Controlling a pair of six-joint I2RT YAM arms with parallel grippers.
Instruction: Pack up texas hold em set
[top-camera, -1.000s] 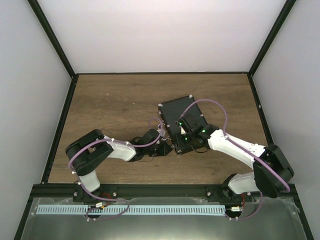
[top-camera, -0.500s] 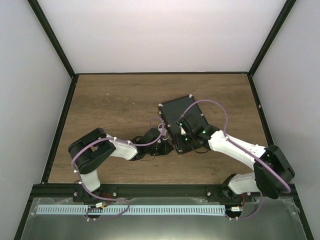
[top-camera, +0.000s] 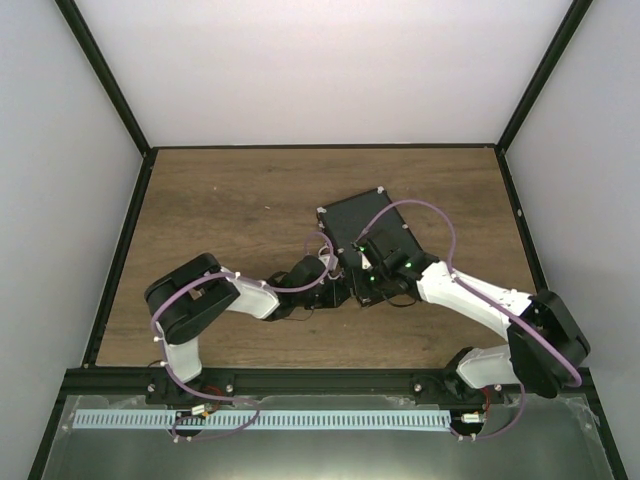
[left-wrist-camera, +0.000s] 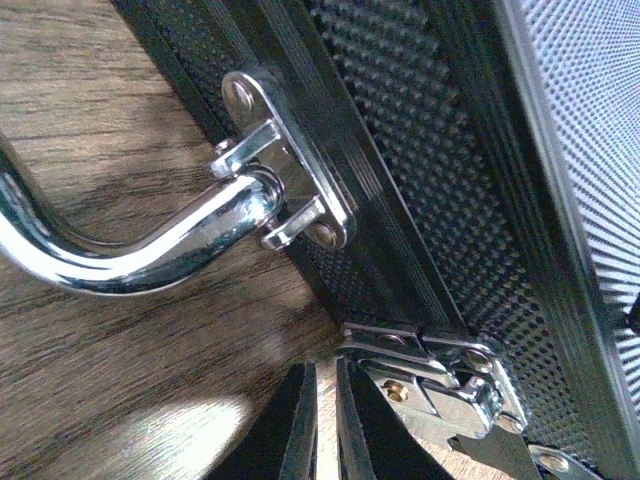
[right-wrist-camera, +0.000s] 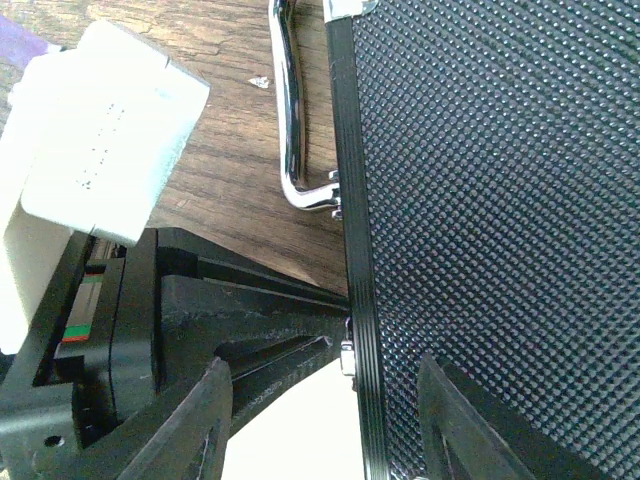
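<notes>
The black hinged case (top-camera: 362, 228) lies shut on the table, slightly turned. In the left wrist view its dimpled side (left-wrist-camera: 420, 150), silver handle (left-wrist-camera: 150, 250) and one silver latch (left-wrist-camera: 440, 385) show close up. My left gripper (left-wrist-camera: 322, 425) is shut and empty, with its tips on the wood just left of that latch; in the top view it is at the case's near-left edge (top-camera: 338, 290). My right gripper (right-wrist-camera: 325, 430) is open and hovers over the case's front edge (top-camera: 378, 278), with one finger (right-wrist-camera: 465, 430) above the lid (right-wrist-camera: 500, 200). Cards, chips and dice are out of view.
Wooden table (top-camera: 230, 210) ringed by a black frame and white walls. In the right wrist view the left arm's white wrist body (right-wrist-camera: 100, 130) and black gripper (right-wrist-camera: 200, 330) lie right beside the case's handle (right-wrist-camera: 295, 130).
My left arm has slid right, bringing its shut gripper up against the case's near-left edge. The right arm and the case have barely moved.
</notes>
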